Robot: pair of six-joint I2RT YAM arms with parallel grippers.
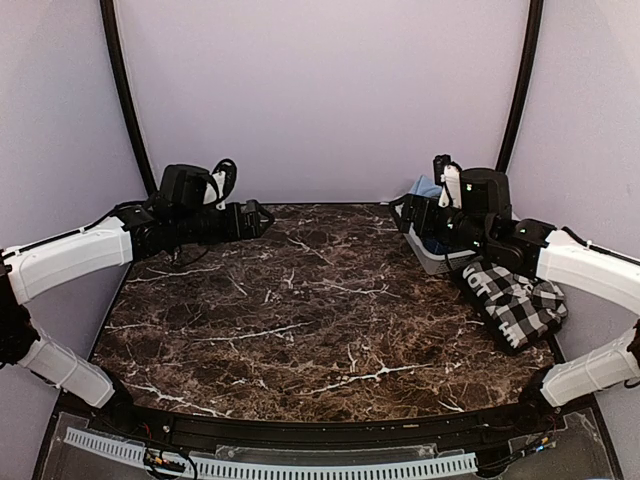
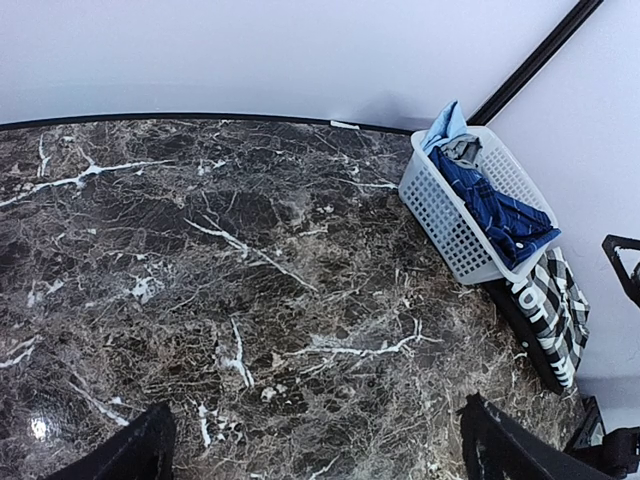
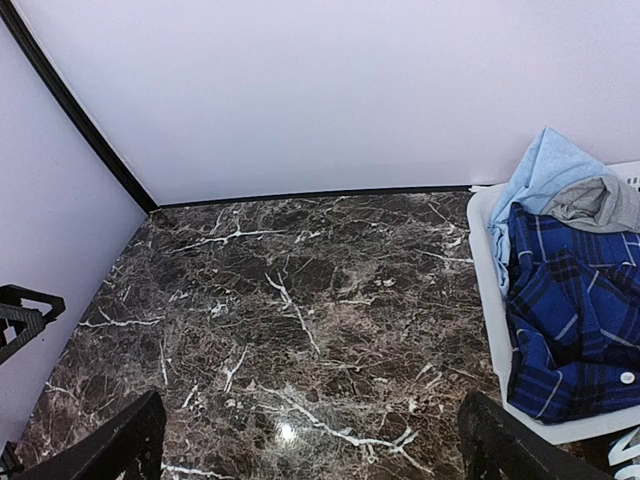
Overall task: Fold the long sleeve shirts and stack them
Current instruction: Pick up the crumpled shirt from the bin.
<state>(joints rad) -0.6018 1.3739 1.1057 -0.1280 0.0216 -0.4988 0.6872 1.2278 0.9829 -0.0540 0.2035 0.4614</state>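
The left gripper [image 2: 320, 455] and right gripper [image 3: 315, 450] gape wide, empty. A soft, light royal blue plaid cloth shirt [image 3: 570, 330] slumps in the white perforated plastic basket [image 2: 445, 215] at the table's [image 1: 300, 300] far right corner; best pinch a raised fold.

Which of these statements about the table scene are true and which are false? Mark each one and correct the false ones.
1. The blue plaid shirt lies in the basket. True.
2. The checked shirt is spread flat in the middle of the table. False: it lies folded up at the table's right side, beside the basket.
3. The left gripper and the right gripper are both open and hold nothing. True.
4. The blue plaid shirt is the only thing in the basket. False: a light blue cloth and a grey cloth are in it too.
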